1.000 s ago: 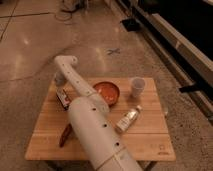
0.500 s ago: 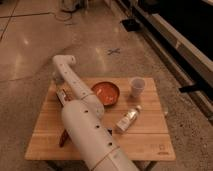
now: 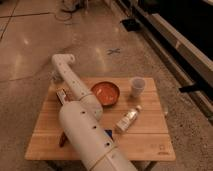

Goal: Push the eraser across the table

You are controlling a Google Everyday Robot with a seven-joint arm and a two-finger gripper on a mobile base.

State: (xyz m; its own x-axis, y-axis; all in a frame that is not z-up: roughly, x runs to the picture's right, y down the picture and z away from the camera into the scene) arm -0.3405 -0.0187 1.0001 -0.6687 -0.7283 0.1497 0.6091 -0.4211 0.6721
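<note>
**Robot arm (image 3: pixel 82 125) stretched over a small wooden worktop (image 3: pixel 145 140), eraser (image 3: pixel 62 95) near the far left corner**

Viewed from above, looking down along the thick white robot arm. Small rectangular worktop of light wooden planks, standing on a glossy speckled floor (image 3: pixel 30 40), with a small dark mark (image 3: pixel 161 148) by the near right corner.

Arm entering at the bottom centre, crossing the near edge, and slanting up toward the far left corner. Bent at a rounded elbow (image 3: pixel 62 60) above the far edge, then dropping down behind itself at that corner. Jaws low at the far left corner, mostly hidden behind the arm's last segment. Closed tight together, with nothing seen gripped between them. Contact with the eraser impossible to tell.

Eraser lying flat by the left edge, toward the far left corner, just beside the arm. Small oblong block, white and red on top, its right end covered by the arm.

Orange-red bowl (image 3: pixel 106 94) upright near the middle of the far edge, right against the arm as seen from here. White cup (image 3: pixel 137 86) upright to the right of the bowl, toward the far right corner, apart from it. Clear plastic bottle (image 3: pixel 127 119) on its side around the middle of the worktop, lying diagonally, upper end pointing toward the cup. Reddish-brown elongated object (image 3: pixel 63 139) by the near left corner, partly behind the arm. Corner of a dark blue block (image 3: pixel 108 133) showing from under the arm, toward the near edge, just beside the bottle's lower end.
</note>
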